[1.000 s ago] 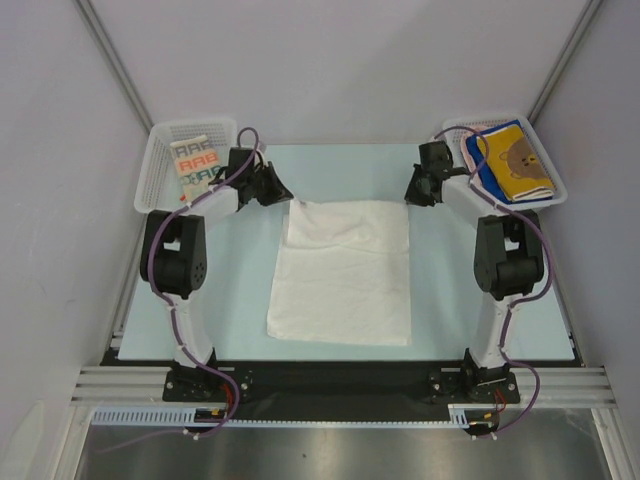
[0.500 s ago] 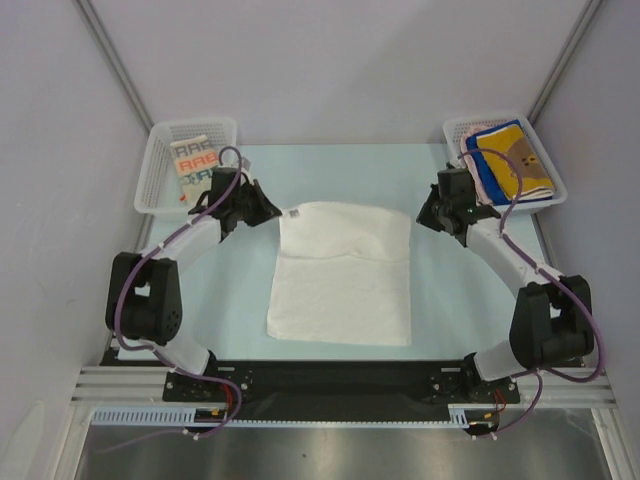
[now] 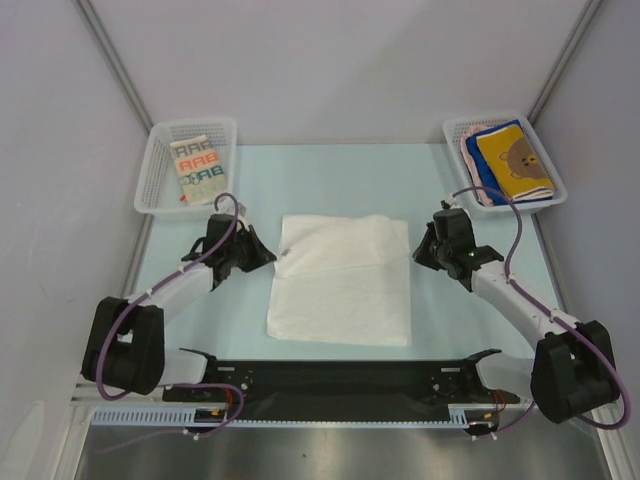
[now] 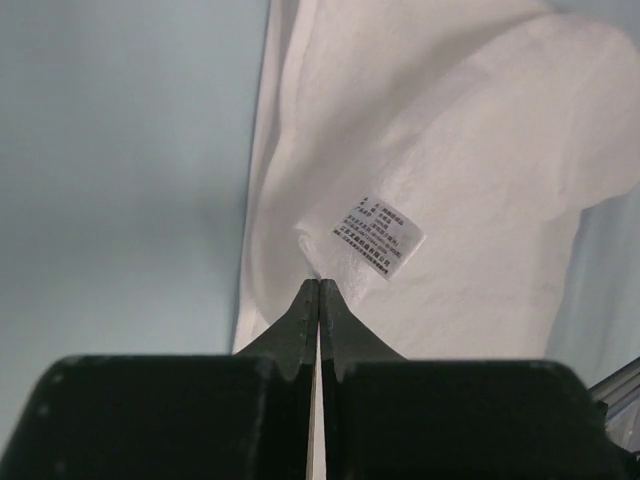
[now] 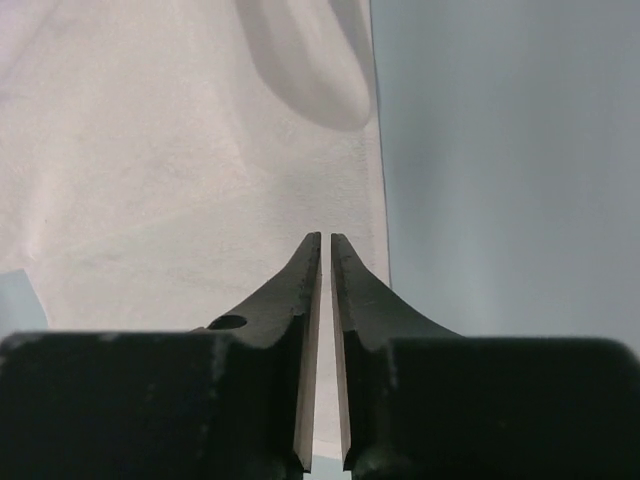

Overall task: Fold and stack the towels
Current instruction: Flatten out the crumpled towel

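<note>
1. The plain white rectangular cloth towel lies at the centre of the pale blue-green tabletop. Its 12 o'clock part is doubled over onto the rest, with rumpled creases across the upper layer.
2. The left end effector sits at the towel's 10 o'clock corner. In the left wrist view its fingers are pressed fully together, tips on the cloth edge, pinching the towel. A small white printed care label is sewn on just beyond the tips.
3. The right end effector sits at the towel's 2 o'clock corner. In the right wrist view its fingers are closed to a hairline slit with white cloth showing behind it, over the towel near its 3 o'clock edge. Bare tabletop shows just beside them.
4. A white mesh plastic basket on the left, at the tabletop's 10 o'clock corner, holds a cream folded towel with colourful lettering.
5. A white mesh plastic basket on the right, at the 2 o'clock corner, holds a yellow-orange towel with a brown bear. It tops a stack, with a blue towel edge and pinkish cloth showing beneath.
6. Both arms lie low and stretched out, angled inward toward the towel.
</note>
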Controlling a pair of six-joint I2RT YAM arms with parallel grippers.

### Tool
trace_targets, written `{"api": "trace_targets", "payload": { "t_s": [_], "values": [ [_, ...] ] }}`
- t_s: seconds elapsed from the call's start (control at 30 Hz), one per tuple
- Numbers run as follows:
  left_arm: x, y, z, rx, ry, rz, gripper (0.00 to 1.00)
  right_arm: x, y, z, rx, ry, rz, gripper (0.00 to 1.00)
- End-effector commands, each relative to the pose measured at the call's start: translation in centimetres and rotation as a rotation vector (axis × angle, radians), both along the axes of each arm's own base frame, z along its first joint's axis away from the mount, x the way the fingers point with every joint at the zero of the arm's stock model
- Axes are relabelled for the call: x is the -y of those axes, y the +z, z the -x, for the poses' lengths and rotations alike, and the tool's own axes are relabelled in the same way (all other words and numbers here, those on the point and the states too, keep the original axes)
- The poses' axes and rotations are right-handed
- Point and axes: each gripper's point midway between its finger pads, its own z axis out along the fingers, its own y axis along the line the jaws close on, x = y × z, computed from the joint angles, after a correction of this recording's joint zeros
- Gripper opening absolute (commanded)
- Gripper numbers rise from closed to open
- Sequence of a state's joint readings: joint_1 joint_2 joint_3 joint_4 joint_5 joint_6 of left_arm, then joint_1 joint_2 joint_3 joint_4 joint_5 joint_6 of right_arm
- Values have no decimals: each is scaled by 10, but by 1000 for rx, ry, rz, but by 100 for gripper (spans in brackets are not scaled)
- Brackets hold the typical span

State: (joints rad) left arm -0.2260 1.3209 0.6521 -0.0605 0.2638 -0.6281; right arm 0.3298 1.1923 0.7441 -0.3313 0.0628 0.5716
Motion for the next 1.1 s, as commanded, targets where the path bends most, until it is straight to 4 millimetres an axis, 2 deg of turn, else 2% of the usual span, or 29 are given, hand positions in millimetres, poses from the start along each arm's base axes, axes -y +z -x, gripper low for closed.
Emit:
{"api": "trace_targets", "payload": {
  "t_s": [0.0, 0.03, 0.07, 0.1, 0.13, 0.17, 0.2, 0.23, 0.27, 0.3, 0.33, 0.37, 0.4, 0.57, 0.67, 0.8, 0.87, 1.07],
  "values": [
    [1, -13, 8, -9, 12, 11, 0, -8, 30, -38, 114, -6, -7, 17],
    [2, -12, 6, 5, 15, 18, 0, -13, 34, -46, 118, 7, -11, 18],
    [2, -15, 6, 1, 19, 20, 0, -18, 23, -56, 79, 22, -3, 20],
    [2, -17, 6, -3, 17, 19, 0, -25, 39, -73, 116, 39, -8, 20],
    [2, -18, 7, -8, 18, 21, 0, -29, 41, -82, 118, 47, -8, 22],
    [3, -20, 7, -12, 16, 24, 0, -33, 22, -91, 68, 59, 6, 24],
    [4, -21, 7, -15, 16, 26, 0, -36, 20, -98, 55, 71, 4, 25],
    [4, -21, 7, -15, 13, 28, 0, -43, 32, -115, 82, 86, -3, 26],
    [4, -21, 7, -14, 13, 28, 0, -46, 28, -119, 65, 91, 4, 26],
    [4, -23, 8, -18, 14, 26, 0, -48, 14, -126, 38, 96, 16, 27],
    [4, -23, 8, -18, 14, 26, 0, -52, 21, -136, 53, 98, 13, 27],
    [4, -22, 8, -17, 11, 29, 0, -52, 18, -139, 34, 95, 19, 28],
    [4, -23, 8, -19, 12, 30, 0, -52, 5, -142, 2, 98, 30, 28],
    [6, -23, 8, -21, 7, 37, 0, -56, -6, -152, -25, 109, 47, 37],
    [7, -21, 7, -16, 4, 42, 0, -56, -19, -148, -77, 111, 70, 38],
    [8, -18, 5, -11, 6, 44, 0, -53, -22, -149, -81, 93, 76, 40],
    [9, -17, 4, -10, 4, 46, 0, -50, -30, -148, -107, 87, 90, 40],
    [9, -13, 2, -4, 5, 44, 0, -61, -45, -150, -134, 117, 25, 41]
  ]
}}
